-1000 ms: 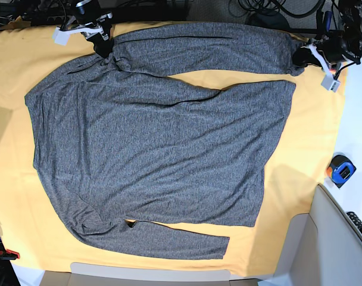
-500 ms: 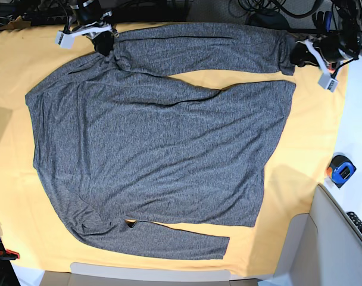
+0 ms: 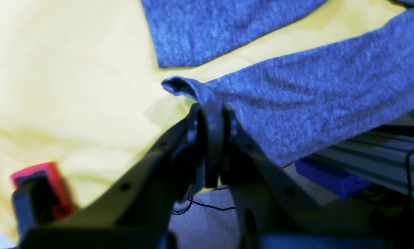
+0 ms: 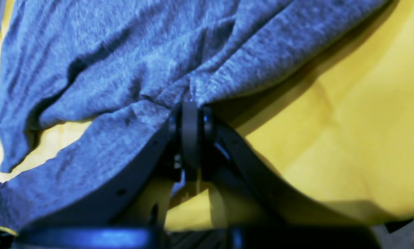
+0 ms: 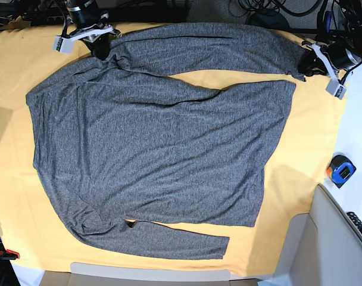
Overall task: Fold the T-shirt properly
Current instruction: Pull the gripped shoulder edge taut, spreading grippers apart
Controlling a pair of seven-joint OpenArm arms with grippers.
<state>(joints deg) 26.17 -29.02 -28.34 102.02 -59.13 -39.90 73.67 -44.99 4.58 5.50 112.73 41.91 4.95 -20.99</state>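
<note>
The shirt point(image 5: 151, 143) is heather-grey marl on a plain yellow-orange cloth point(image 5: 300, 179), beside a blue-and-orange tape measure point(image 5: 340, 170).

Yellow-orange cloth sheet point(image 5: 14, 125) under spread grey T-shirt point(image 5: 157, 143); tape measure point(image 5: 340, 170) beside.

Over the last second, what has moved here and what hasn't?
Both grippers, still shut on the T-shirt, drew the upper sleeve outward: right gripper up and away, left gripper toward the cloth's edge. Body, lower sleeve and tape measure unchanged.
</note>
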